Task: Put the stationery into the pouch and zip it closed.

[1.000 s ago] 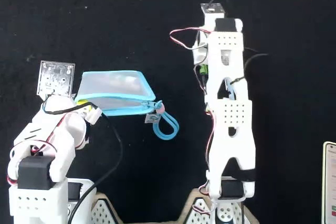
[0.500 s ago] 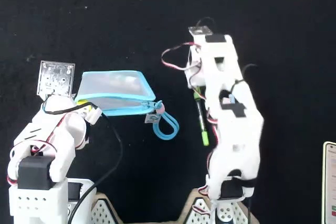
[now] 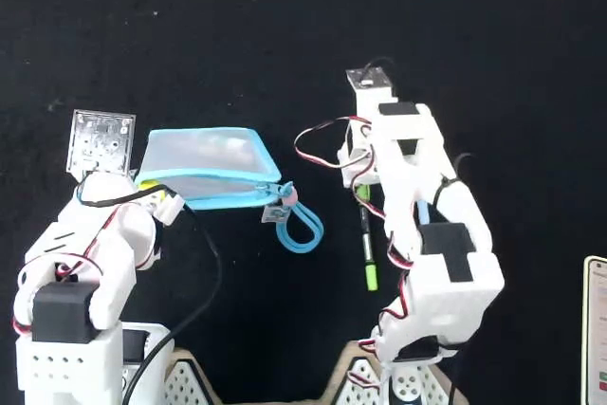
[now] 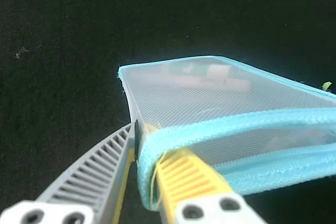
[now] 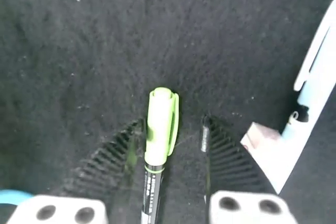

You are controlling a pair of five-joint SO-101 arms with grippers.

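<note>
A translucent pouch (image 3: 211,166) with light-blue trim lies left of centre, its zip pull and blue loop (image 3: 300,227) trailing off its right corner. My left gripper (image 3: 159,203) is shut on the pouch's near left corner; in the left wrist view the grey and yellow fingers (image 4: 181,174) pinch the pouch (image 4: 210,98) by its blue edge. My right gripper (image 3: 367,248) is right of the loop, part open around a black pen with a green cap (image 3: 371,275). The right wrist view has the pen's cap (image 5: 160,121) between the black fingers (image 5: 220,153) of my right gripper (image 5: 172,124).
A white and light-blue pen (image 5: 310,85) lies on the black cloth just beside the right gripper and partly shows under the arm (image 3: 422,211). A phone sits at the table's right edge. Open black cloth lies between pouch and right arm.
The right arm has drawn back toward the front and swung slightly left, carrying the green-capped pen out from under itself. The left arm and the pouch have stayed put.
</note>
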